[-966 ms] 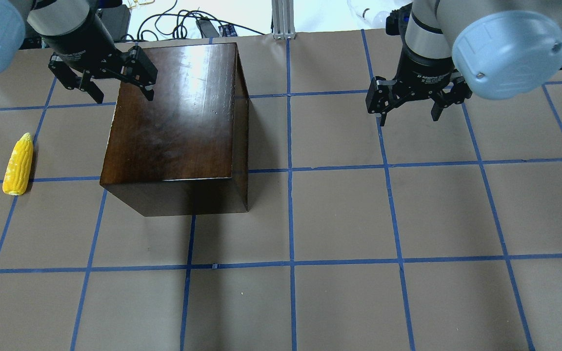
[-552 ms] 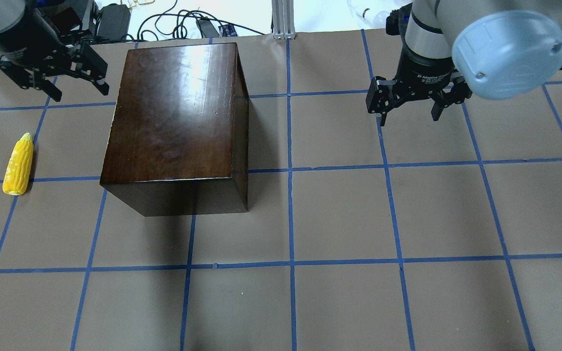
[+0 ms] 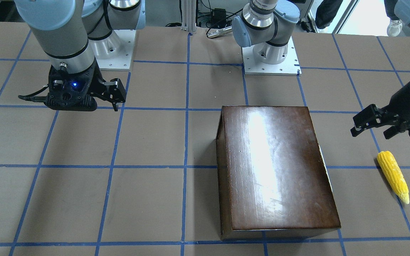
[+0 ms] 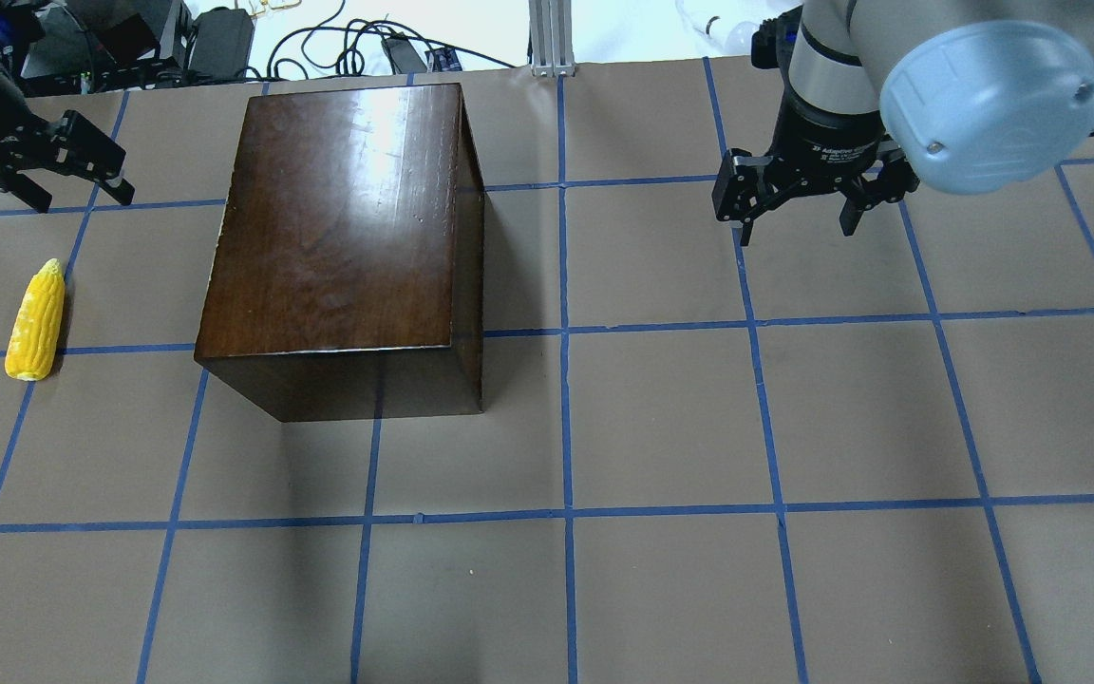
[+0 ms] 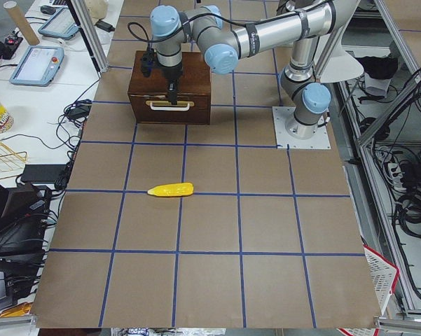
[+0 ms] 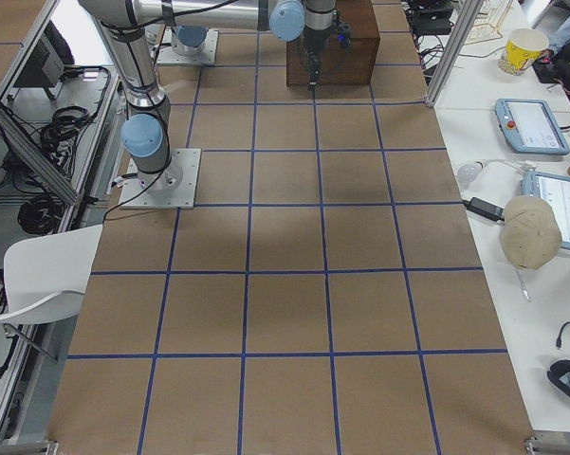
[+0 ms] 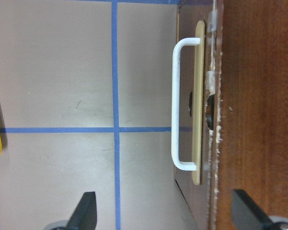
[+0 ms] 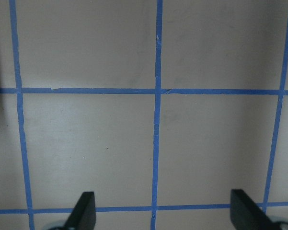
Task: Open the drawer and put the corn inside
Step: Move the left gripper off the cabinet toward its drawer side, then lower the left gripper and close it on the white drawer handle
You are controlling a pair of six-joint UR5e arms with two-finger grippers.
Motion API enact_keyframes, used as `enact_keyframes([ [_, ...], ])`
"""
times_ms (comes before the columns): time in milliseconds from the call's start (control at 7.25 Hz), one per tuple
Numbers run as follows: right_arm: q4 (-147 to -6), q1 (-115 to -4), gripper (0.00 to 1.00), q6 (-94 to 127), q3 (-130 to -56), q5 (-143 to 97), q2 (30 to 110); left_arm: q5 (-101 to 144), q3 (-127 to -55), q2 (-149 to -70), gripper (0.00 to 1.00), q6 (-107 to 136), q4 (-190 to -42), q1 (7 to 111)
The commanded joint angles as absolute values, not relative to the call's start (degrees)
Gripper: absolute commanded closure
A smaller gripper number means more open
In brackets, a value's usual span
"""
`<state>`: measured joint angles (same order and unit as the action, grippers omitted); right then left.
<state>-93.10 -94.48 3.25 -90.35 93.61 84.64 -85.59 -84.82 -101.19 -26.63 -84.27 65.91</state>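
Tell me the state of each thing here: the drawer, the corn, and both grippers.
drawer: shut, flush in the box; handle not grasped.
corn: lying on its side on the table, not held.
left gripper: open, empty, near the handle.
right gripper: open, empty, over bare table.

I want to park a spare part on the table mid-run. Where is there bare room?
Bare: the squares between the box and the right tool, and the rows between the box and the robot's bases. Crowded: the strip between the box's drawer face and the corn, where the left tool hovers.
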Motion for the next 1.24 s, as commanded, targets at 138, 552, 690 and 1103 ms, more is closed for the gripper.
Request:
enact_keyframes([
  [138,-93.1,-94.5,0.00,3.3,-90.4,93.6,84.6,-82.6,-87.3,-106.9,0.00,-30.7,-76.7,64.5],
  [552,-93.1,-94.5,0.00,3.3,-90.4,93.6,84.6,-79.7,-88.5,-109.5,0.00,-30.8,-74.4,64.6],
  [690,-93.2,-94.5,0.00,3.3,-90.4,93.5,84.6,-77.9,-88.8,-109.6,0.00,-30.8,-74.4,64.6],
  [1103,-93.1,-94.5,0.00,3.3,-90.4,93.5,84.6,-77.7,-90.6,-109.8,0.00,-30.2,-74.4,65.0],
])
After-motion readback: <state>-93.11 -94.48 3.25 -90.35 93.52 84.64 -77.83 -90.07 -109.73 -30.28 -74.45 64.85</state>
